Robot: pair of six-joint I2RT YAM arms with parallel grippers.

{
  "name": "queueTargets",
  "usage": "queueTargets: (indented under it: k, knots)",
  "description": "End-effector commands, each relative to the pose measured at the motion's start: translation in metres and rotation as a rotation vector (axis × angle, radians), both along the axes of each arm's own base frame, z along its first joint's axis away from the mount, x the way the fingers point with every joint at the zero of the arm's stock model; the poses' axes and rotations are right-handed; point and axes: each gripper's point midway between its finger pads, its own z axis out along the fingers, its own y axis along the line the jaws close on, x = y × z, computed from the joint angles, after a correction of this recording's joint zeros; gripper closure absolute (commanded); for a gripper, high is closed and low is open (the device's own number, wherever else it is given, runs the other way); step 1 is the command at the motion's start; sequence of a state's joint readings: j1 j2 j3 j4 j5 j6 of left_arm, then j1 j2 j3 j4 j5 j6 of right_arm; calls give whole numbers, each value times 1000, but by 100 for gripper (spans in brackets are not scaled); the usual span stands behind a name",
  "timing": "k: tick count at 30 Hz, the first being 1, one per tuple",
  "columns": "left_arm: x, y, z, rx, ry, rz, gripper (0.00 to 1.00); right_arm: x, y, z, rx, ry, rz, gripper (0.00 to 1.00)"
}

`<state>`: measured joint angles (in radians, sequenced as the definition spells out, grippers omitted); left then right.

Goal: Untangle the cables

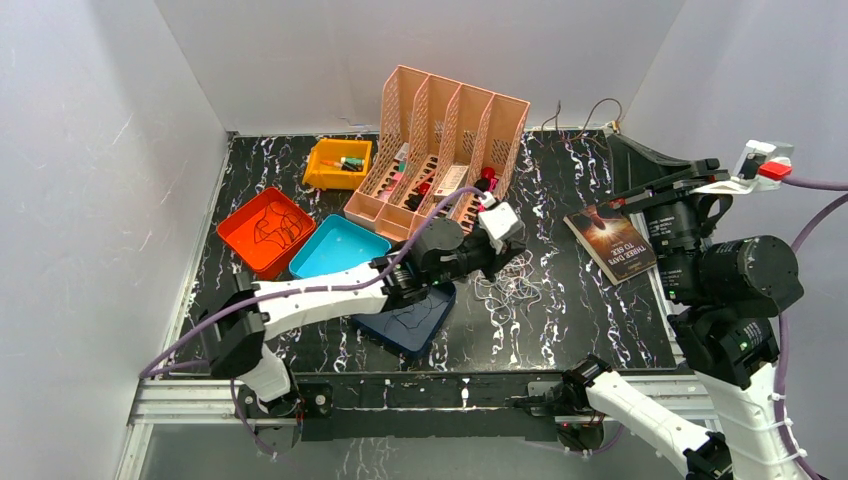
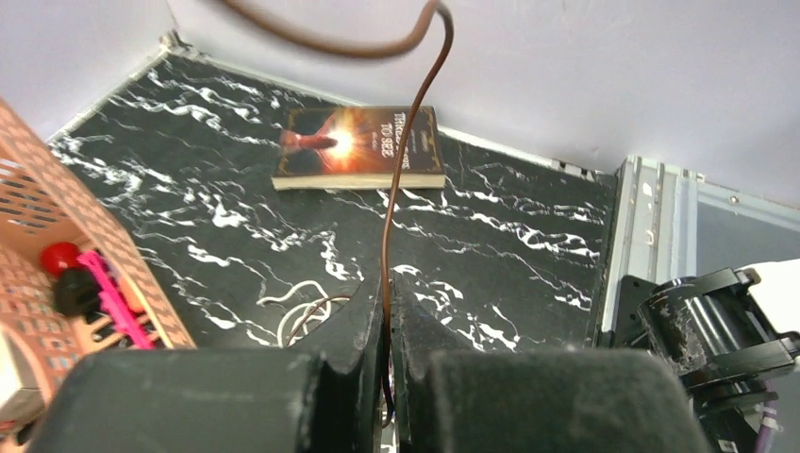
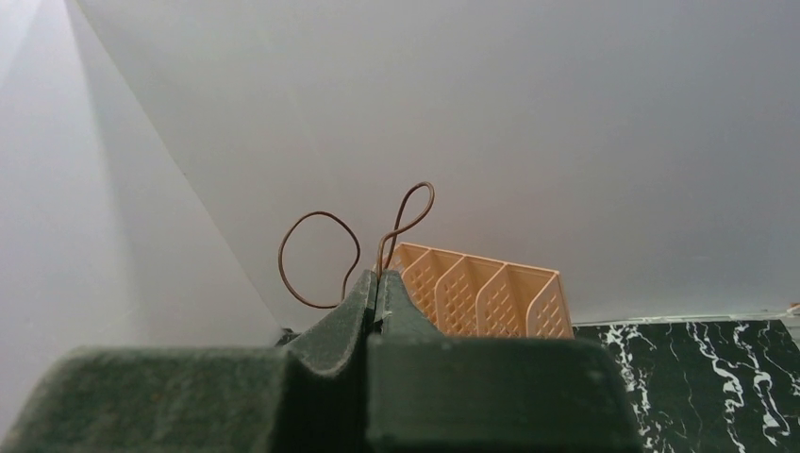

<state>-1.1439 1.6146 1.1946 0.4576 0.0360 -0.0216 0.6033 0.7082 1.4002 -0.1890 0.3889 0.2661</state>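
Observation:
A loose tangle of thin white and dark cables point(image 1: 512, 290) lies on the black marble table point(image 1: 600, 320), just right of centre. My left gripper point(image 1: 508, 262) hangs over that tangle. In the left wrist view it point(image 2: 387, 283) is shut on a brown cable point(image 2: 416, 123) that rises between the fingers and curls overhead. A few pale cables point(image 2: 292, 311) lie on the table behind its fingers. My right gripper point(image 1: 615, 133) is raised high at the back right. In its wrist view it point(image 3: 375, 281) is shut on a brown cable point(image 3: 321, 213) that loops twice above the fingertips.
A peach file organiser point(image 1: 440, 150) stands at the back. Left of it sit a yellow bin point(image 1: 338, 162), an orange tray point(image 1: 265, 230) with dark wires and a cyan tray point(image 1: 338, 245). A navy tray point(image 1: 405, 320) lies under the left arm. A book point(image 1: 610, 243) lies right.

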Motion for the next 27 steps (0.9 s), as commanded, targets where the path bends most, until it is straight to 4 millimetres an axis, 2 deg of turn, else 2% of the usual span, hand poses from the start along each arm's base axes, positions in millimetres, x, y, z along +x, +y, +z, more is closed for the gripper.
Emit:
queueTargets:
  k: [1, 4, 5, 8, 13, 18, 22, 25, 27]
  knots:
    - [-2, 39, 78, -104, -105, 73, 100, -1, -4, -6, -6, 19, -13, 100]
    - [-3, 57, 86, -97, -119, 103, 100, 2, 2, -19, -42, 58, 1, 100]
    - [-6, 66, 97, -111, -130, 113, 100, 4, 4, -24, -55, 73, 8, 100]
    - [-9, 85, 112, -116, -158, 135, 100, 7, 13, -36, -95, 112, 37, 100]
    - [-3, 124, 131, -103, -206, 245, 100, 12, 34, -52, -155, 160, 119, 100]
    - [5, 157, 127, -29, -209, 362, 100, 15, 55, -64, -189, 188, 204, 100]
    - [11, 181, 135, -10, -173, 463, 100, 18, 74, -81, -214, 223, 281, 100]
    - [13, 196, 149, -21, -176, 513, 100, 18, 85, -95, -214, 249, 331, 99]
    - [13, 205, 166, -47, -197, 536, 100, 18, 89, -104, -210, 265, 353, 98]
